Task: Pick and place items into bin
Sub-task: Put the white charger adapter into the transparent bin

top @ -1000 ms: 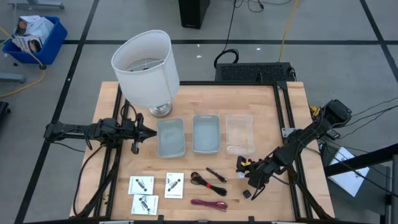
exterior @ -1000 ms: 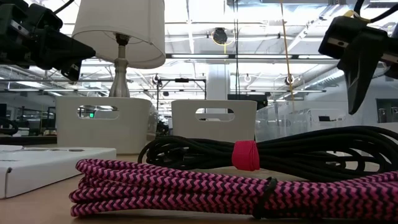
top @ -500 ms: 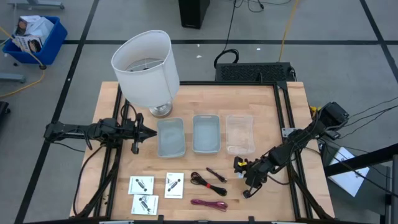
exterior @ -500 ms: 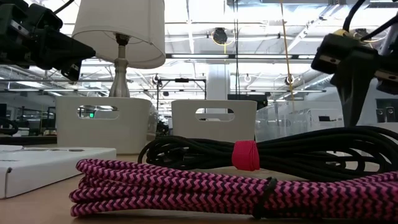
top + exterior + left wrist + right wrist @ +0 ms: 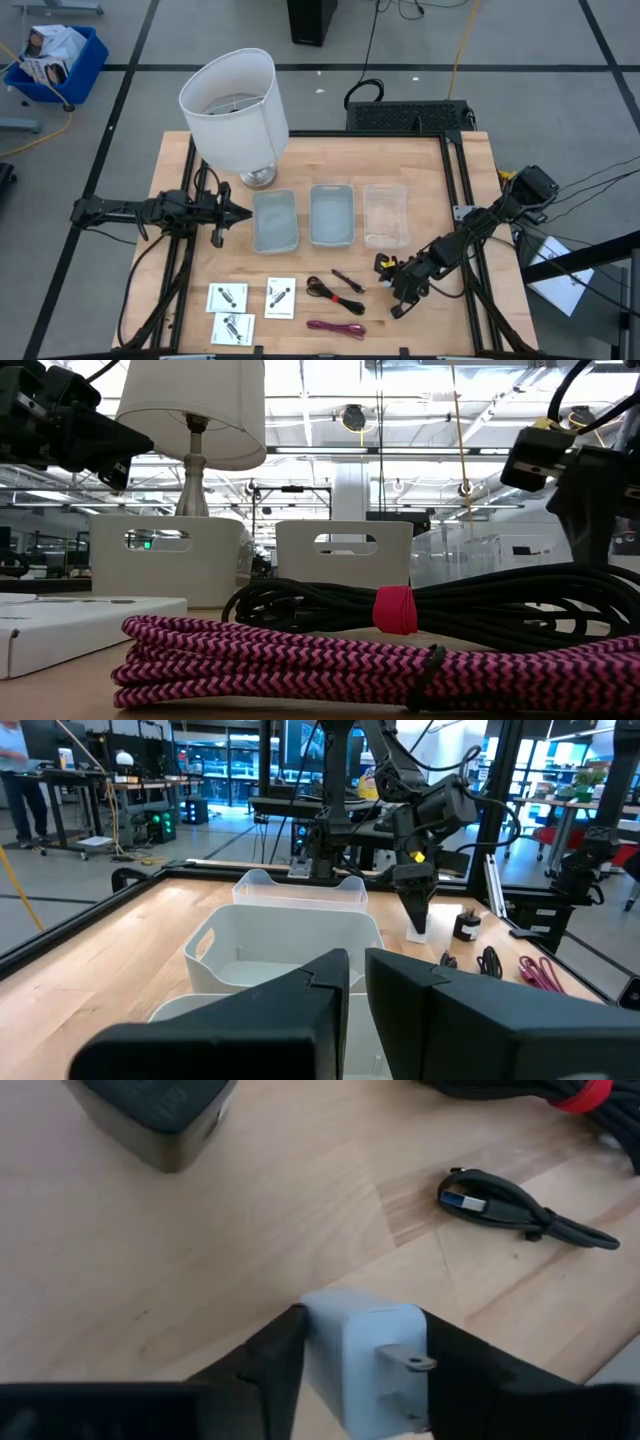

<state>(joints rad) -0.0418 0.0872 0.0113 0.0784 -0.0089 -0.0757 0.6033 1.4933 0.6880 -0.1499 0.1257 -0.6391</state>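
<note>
My right gripper (image 5: 362, 1370) is down at the table's near right (image 5: 398, 305), shut on a small white plug block (image 5: 365, 1355), the tag. The tiny black cube (image 5: 150, 1110) lies on the wood just in front of it, and a short black cable (image 5: 510, 1205) to its left. The black coil (image 5: 322, 290) and the magenta coil (image 5: 335, 328) lie near the front edge. Left of them are three white packets (image 5: 228, 297) (image 5: 280, 297) (image 5: 233, 328). My left gripper (image 5: 240, 212) hovers shut at the left, beside the bins. My right gripper has the white plug block (image 5: 330, 1350) pinched between its two fingers, one on each of two opposite sides. The fingers come from above, slanting down. The side with the metal prongs (image 5: 400, 1360) faces the wrist camera. I cannot tell if the block is off the wood.
Three shallow bins stand in a row mid-table: (image 5: 275, 220), (image 5: 332, 214) and a clear one (image 5: 386, 213). The big white lamp (image 5: 238, 110) stands at the far left. Bare wood shows between the bins and the cables.
My right gripper has come down toward the table and a little toward the left edge, ending low over the white block. The left arm and all the items have stayed in place.
</note>
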